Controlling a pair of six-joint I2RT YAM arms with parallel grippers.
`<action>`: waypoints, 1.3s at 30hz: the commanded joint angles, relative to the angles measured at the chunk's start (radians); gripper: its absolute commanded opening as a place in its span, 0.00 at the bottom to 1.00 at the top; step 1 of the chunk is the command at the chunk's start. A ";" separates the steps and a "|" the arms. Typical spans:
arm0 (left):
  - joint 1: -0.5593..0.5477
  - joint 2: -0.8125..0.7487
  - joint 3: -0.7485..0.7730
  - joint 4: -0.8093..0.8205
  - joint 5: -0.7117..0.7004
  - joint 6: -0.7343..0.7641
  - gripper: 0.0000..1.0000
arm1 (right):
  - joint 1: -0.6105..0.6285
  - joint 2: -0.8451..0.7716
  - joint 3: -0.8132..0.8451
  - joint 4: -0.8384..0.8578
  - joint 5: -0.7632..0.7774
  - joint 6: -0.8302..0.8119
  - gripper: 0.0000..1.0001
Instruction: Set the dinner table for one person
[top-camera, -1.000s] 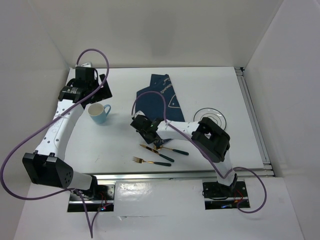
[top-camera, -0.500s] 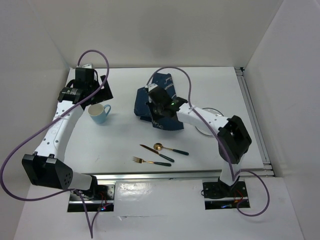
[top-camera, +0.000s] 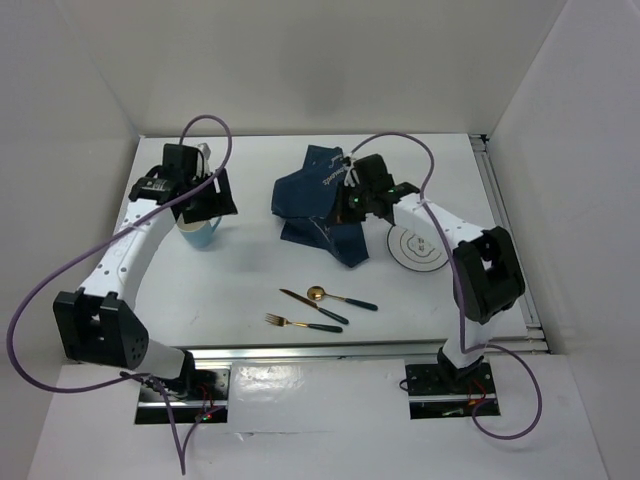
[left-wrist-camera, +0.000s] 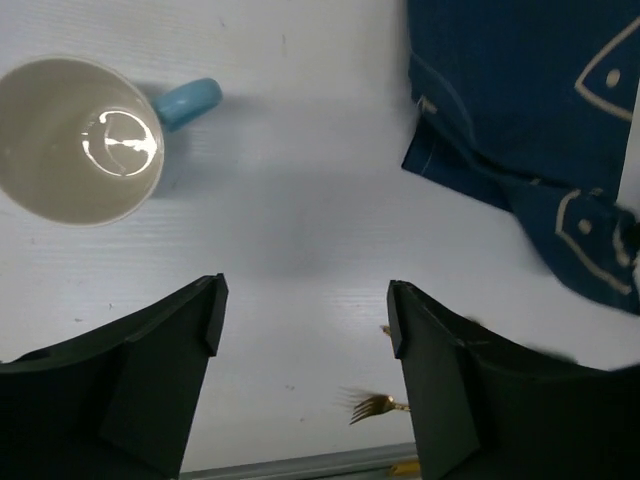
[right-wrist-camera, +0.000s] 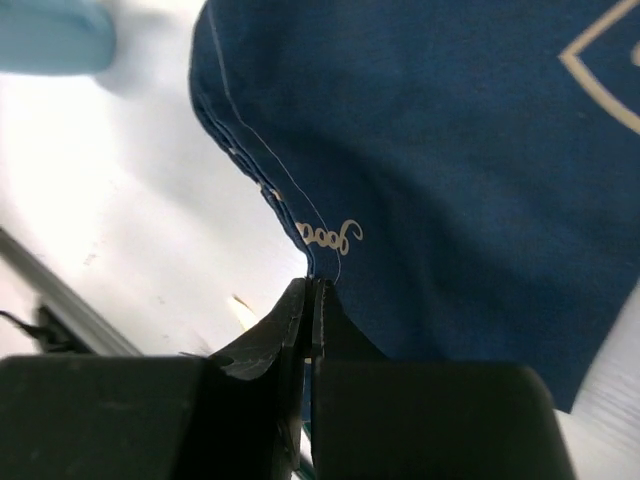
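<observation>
Fingers of the right gripper (right-wrist-camera: 312, 290) are pressed together on a hem of the navy placemat (right-wrist-camera: 450, 150), pinching the cloth just beside its white stitched lettering; the placemat sits bunched and folded on the dinner table (top-camera: 240, 290), midway along the far edge; a white plate (top-camera: 420, 247) lies just beside it toward the right edge, partly under the right arm; the left gripper (left-wrist-camera: 305, 300) hangs with its jaws spread wide, holding nothing, near the far left corner; a light blue mug (left-wrist-camera: 75, 140) stands upright just beside it; a gold fork (top-camera: 300, 322), knife (top-camera: 312, 306) and spoon (top-camera: 340, 297) lie together near the middle of the near edge, well apart from both grippers.
</observation>
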 joint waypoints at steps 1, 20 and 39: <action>-0.005 0.057 -0.030 0.015 0.170 0.067 0.80 | -0.076 -0.088 -0.020 0.106 -0.155 0.070 0.00; -0.188 0.453 0.008 0.156 0.238 -0.215 0.76 | -0.323 -0.095 -0.086 0.218 -0.356 0.170 0.00; -0.252 0.748 0.269 0.108 0.135 -0.304 0.46 | -0.408 -0.173 -0.147 0.207 -0.396 0.151 0.00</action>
